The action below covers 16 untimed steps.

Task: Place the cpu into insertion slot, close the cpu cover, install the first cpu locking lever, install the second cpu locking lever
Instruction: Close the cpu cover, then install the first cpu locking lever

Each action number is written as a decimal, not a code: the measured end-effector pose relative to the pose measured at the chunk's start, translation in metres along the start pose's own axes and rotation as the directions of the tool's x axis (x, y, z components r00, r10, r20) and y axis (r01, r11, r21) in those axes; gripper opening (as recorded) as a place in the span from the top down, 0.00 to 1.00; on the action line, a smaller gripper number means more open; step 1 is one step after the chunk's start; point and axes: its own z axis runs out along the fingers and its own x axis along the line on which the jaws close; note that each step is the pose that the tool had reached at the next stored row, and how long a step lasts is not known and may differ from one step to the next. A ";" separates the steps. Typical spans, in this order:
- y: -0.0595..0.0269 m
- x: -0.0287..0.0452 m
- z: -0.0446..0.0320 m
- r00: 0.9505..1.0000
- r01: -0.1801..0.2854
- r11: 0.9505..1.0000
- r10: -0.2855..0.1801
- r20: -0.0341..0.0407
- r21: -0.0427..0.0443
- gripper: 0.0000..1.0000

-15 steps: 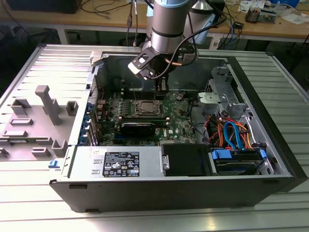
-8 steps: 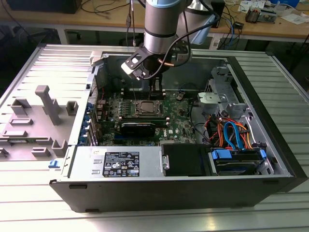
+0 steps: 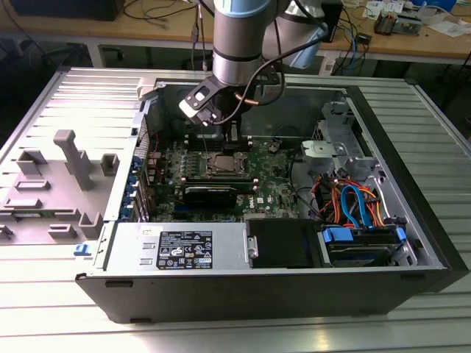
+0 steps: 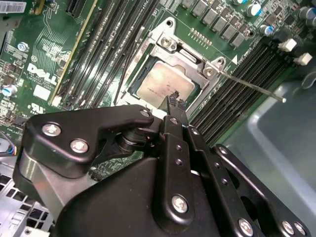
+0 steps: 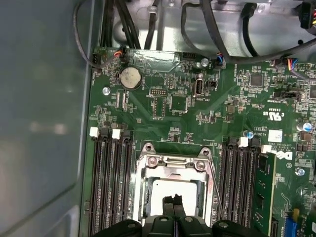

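Observation:
The cpu lies flat in the insertion slot, its grey top showing through the cut-out of the cpu cover, which is folded down over it. My gripper hangs just above the edge of the cpu. It is shut, with nothing between its fingers. A thin metal locking lever sticks out from one corner of the socket, over the memory slots.
Black memory slots flank the socket on the green motherboard. The case wall rises close beside them. A power supply, a drive cage and coloured cables fill the case's front and right. Grey fixtures stand outside the case.

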 end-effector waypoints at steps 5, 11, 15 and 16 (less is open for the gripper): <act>0.0000 0.0001 0.0002 1.000 0.000 1.000 0.000 0.000 0.000 0.89; 0.0000 0.0001 0.0002 1.000 0.001 1.000 -0.001 0.000 0.000 0.89; -0.0001 0.0001 -0.0010 1.000 0.001 1.000 -0.001 0.000 0.000 0.89; -0.0001 0.0001 -0.0026 1.000 0.001 1.000 -0.001 0.000 0.000 0.89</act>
